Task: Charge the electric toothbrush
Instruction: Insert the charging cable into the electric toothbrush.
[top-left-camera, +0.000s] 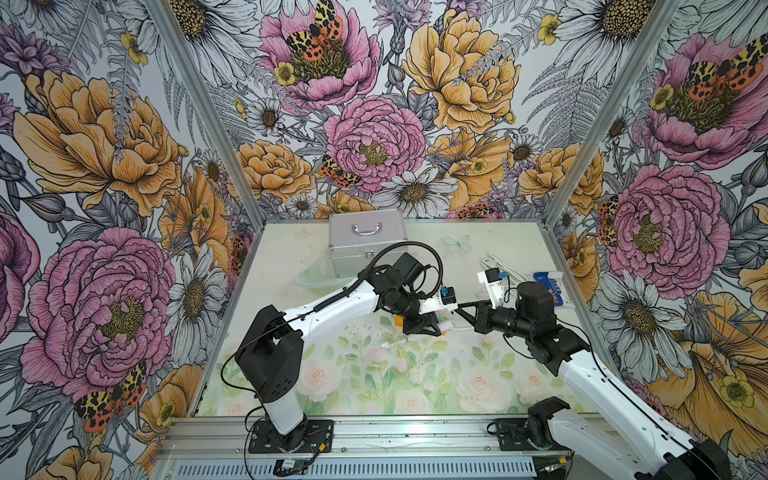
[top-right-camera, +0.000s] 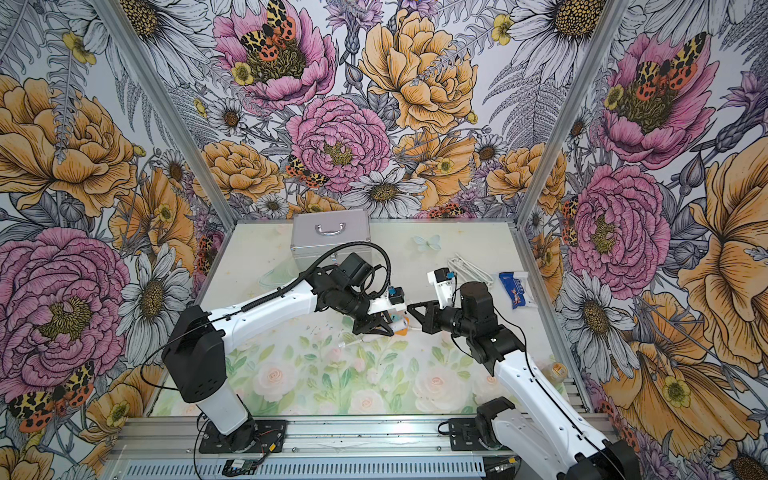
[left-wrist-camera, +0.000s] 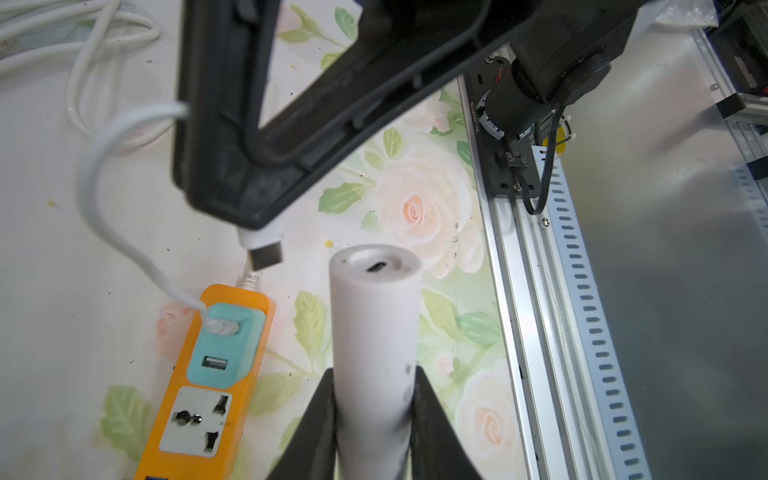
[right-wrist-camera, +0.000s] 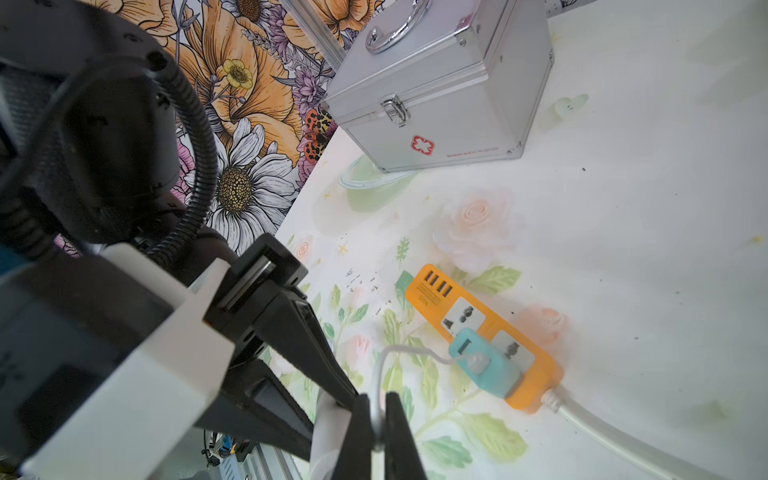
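- Both top views: bright, even, diffuse light; shadows soft.
- Glare patch on front rail (top-left-camera: 409, 430) at 6 o'clock.
- Wide-angle warp, walls bow toward the edges.
- L wrist cam: right gripper (left-wrist-camera: 253, 220) at 12 out of focus.
- R wrist cam: left arm (right-wrist-camera: 95, 137) at 9 blurry; tabletop (right-wrist-camera: 665, 124) at 2 prob. overexposed.

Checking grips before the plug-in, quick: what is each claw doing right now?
Left claw: closed on the slim white electric toothbrush.
Right claw: shut on the thin white cable near its plug.
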